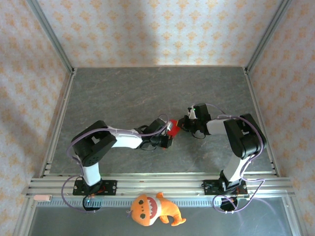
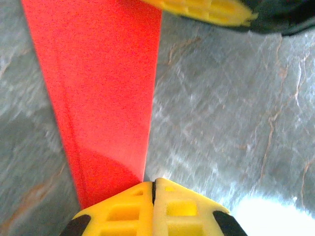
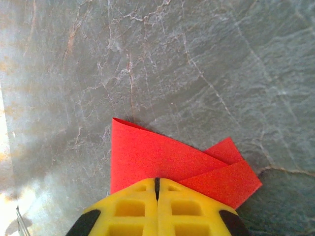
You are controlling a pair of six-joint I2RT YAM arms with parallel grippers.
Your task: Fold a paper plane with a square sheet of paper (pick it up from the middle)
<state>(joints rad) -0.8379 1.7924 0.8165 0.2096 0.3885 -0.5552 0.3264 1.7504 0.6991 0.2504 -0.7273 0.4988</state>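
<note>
The square sheet of paper (image 1: 172, 129) is bright red and folded into a creased, pointed shape, lying on the grey table between both grippers. My right gripper (image 1: 185, 126) is shut on one end; in the right wrist view the layered red paper (image 3: 147, 157) fans out from the closed fingertips (image 3: 157, 183). My left gripper (image 1: 165, 141) is shut and empty, at the paper's edge. In the left wrist view the paper (image 2: 98, 88) runs as a long red strip down to the closed fingertips (image 2: 153, 189), and a yellow finger (image 2: 206, 10) of the right gripper shows at the top.
An orange plush toy (image 1: 152, 209) with white teeth lies in front of the arm bases, beyond the table's near rail (image 1: 157, 184). Aluminium frame posts (image 1: 51, 37) and patterned walls close in the grey marbled table (image 1: 147, 93), which is bare at the back.
</note>
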